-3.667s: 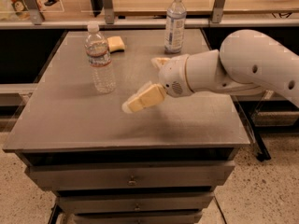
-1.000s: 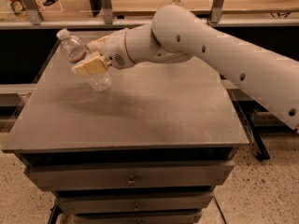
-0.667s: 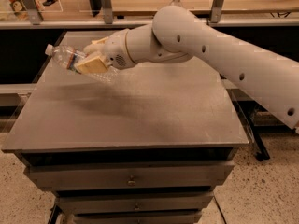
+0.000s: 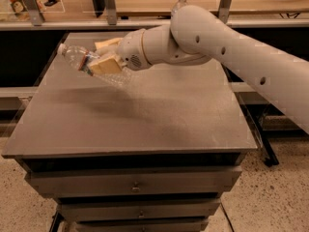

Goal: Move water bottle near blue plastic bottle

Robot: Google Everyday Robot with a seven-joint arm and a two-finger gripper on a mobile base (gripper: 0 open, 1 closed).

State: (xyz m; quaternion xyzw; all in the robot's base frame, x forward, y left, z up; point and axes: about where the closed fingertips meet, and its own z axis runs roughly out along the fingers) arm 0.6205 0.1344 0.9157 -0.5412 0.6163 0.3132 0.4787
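Note:
The water bottle (image 4: pixel 77 58), clear and ribbed with a white cap and a red label band, is tilted nearly on its side with the cap to the left. It is lifted above the left part of the grey table (image 4: pixel 145 115). My gripper (image 4: pixel 104 59) is shut on its middle, with tan fingers (image 4: pixel 105 65) around the body. The blue plastic bottle (image 4: pixel 179 0) stands at the table's far edge; only its white cap and shoulder show above my white arm (image 4: pixel 231 42).
A yellow sponge-like object (image 4: pixel 107 44) lies behind the gripper at the back of the table. Drawers (image 4: pixel 135 185) run under the front edge. A shelf rail (image 4: pixel 72 23) crosses behind the table.
The gripper closed on the water bottle at the left, lifted and tipped it sideways. Since then it has carried it a little right.

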